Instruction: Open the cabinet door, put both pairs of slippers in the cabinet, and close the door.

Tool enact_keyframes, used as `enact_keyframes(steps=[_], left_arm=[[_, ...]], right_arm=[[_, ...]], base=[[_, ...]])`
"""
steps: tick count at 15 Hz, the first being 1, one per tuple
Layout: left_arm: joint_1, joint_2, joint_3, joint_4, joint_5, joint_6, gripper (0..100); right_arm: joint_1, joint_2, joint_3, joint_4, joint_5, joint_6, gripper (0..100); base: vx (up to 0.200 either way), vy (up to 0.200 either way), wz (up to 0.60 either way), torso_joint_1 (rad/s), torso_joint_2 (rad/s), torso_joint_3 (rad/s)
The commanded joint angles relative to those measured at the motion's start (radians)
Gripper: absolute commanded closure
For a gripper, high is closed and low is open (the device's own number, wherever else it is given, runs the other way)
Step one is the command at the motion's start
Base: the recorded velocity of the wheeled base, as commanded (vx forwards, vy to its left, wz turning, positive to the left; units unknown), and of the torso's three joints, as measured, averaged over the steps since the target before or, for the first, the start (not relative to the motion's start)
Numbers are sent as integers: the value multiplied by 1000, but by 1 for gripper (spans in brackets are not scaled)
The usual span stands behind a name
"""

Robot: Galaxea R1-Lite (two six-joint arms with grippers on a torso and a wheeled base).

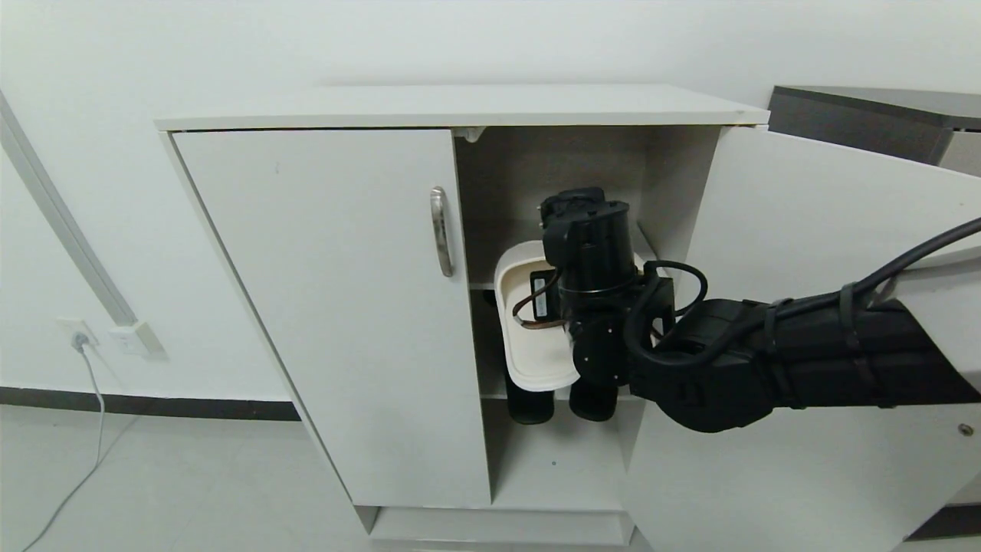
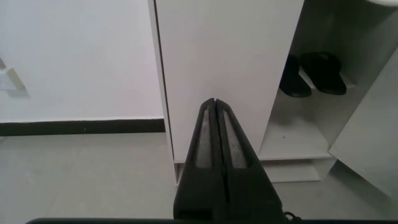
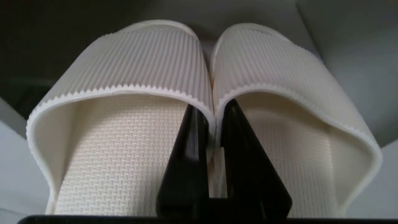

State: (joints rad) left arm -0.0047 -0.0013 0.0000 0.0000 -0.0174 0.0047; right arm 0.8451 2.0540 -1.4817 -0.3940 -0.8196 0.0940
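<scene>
The white cabinet (image 1: 460, 103) has its left door (image 1: 322, 307) closed and its right door (image 1: 805, 230) swung open. My right arm reaches into the open side. My right gripper (image 3: 211, 118) is shut on the inner edges of the cream slippers (image 3: 149, 68), held side by side. From the head, the cream slippers (image 1: 529, 345) hang tilted at the middle shelf level. A black pair of slippers (image 1: 529, 406) lies on the shelf below, heels outward, also black slippers (image 2: 314, 73). My left gripper (image 2: 214, 104) is shut and empty, low in front of the closed door (image 2: 224, 56).
A metal handle (image 1: 440, 230) runs down the closed door's right edge. A wall socket with a cable (image 1: 77, 337) is on the left wall. Grey furniture (image 1: 881, 115) stands behind the open door. Bare floor (image 2: 81, 180) lies left of the cabinet.
</scene>
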Motion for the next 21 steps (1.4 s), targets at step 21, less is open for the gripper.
enact_keyframes(steps=[21], left_arm=[[0, 1, 0, 0, 1, 0, 100]], right_arm=[[-83, 112, -249, 153, 57, 0, 100]], base=[[48, 0, 0, 0, 1, 1]])
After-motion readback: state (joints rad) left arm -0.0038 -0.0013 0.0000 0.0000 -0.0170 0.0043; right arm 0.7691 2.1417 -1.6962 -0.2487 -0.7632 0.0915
